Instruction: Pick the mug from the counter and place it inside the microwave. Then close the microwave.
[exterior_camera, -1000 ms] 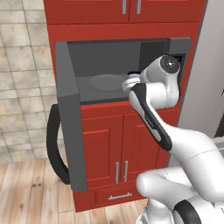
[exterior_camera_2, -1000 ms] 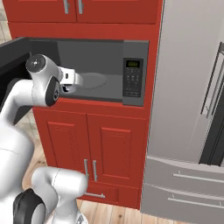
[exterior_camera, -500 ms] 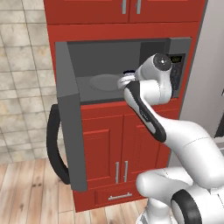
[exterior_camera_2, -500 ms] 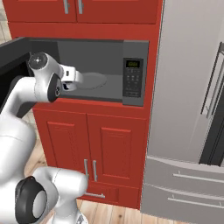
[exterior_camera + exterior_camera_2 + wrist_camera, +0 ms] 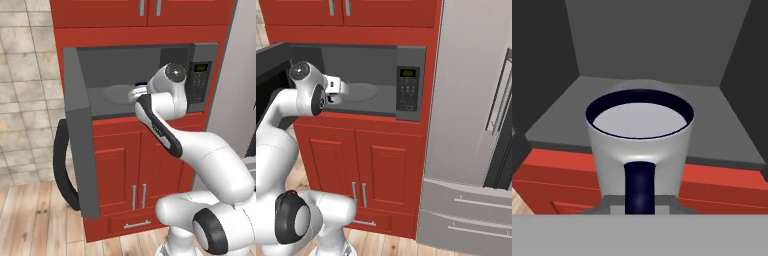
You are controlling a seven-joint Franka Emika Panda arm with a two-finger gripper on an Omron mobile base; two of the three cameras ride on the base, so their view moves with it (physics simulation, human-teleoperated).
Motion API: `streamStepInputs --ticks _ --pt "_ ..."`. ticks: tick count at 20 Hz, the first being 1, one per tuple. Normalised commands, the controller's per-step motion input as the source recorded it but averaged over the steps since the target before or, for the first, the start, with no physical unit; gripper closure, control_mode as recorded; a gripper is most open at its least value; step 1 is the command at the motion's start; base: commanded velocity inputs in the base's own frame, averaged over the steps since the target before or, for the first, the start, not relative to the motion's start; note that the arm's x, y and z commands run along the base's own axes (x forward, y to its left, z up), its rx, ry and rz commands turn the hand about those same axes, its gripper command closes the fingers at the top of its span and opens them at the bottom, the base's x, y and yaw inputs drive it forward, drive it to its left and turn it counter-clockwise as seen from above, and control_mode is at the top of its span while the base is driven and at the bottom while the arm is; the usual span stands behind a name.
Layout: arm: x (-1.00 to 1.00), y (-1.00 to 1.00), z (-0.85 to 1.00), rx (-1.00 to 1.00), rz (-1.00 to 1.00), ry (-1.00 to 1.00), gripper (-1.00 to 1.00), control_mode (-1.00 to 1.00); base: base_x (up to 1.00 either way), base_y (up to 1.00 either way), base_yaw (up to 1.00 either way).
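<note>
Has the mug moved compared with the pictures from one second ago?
Yes. In the left base view the mug has shifted left, away from the keypad and toward the turntable in the microwave.

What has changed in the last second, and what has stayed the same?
The arm has moved its hand forward, toward the inside of the microwave, carrying the mug with it. The gripper still holds the mug. The microwave door stays wide open, and the base has not moved.
</note>
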Motion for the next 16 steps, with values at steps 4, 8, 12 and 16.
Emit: streamStepInputs --ticks 4,8,12,16 --pt "0.18 0.07 -0.18 0.0 0.0 0.0 1.0 -1.0 0.0 0.0 0.0" --pt "0.29 0.05 -0.14 0.0 0.0 -0.02 1.0 -1.0 0.0 0.0 0.0" --pt "0.31 0.04 0.0 0.0 0.0 0.0 1.0 -1.0 0.0 0.0 0.0" --pt "0.32 0.03 0.0 0.0 0.0 0.0 1.0 -1.0 0.0 0.0 0.0"
